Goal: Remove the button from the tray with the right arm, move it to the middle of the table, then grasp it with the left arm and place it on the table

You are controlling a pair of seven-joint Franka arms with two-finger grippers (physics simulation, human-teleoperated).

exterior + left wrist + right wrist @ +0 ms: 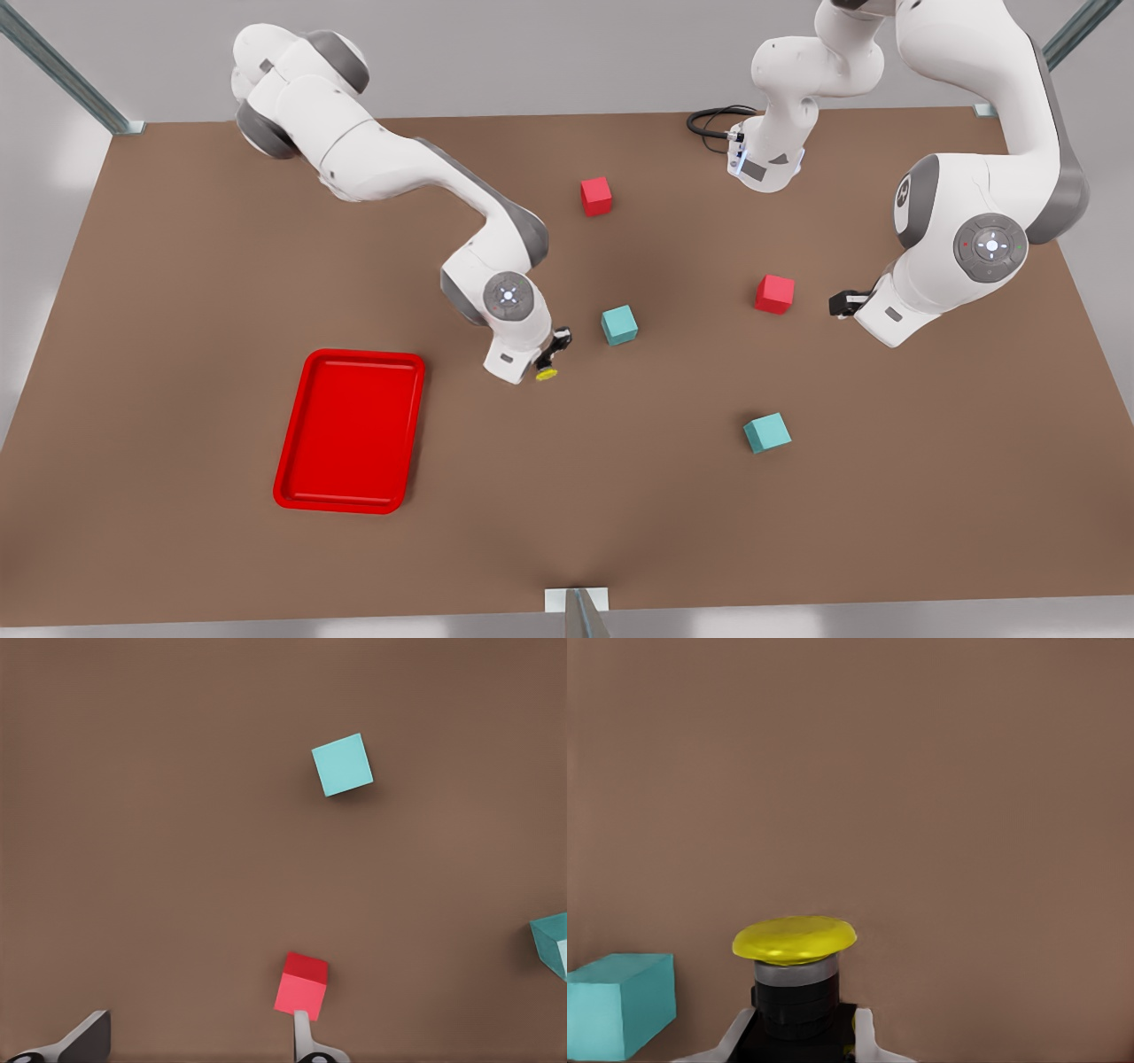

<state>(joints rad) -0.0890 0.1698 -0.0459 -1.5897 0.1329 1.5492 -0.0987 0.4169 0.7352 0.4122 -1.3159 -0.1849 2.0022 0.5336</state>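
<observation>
The brown table [177,354] carries a red tray [350,431] toward the front view's left, two red cubes [596,196] [774,293] farther back, and two teal cubes [619,324] [766,432] nearer the middle and front-right.

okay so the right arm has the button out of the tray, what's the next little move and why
Probably the left hand should start toward the button. The right hand grips it beside a teal cube, clear of the tray, near the table's middle, while the left hand waits open by a red cube.
</observation>
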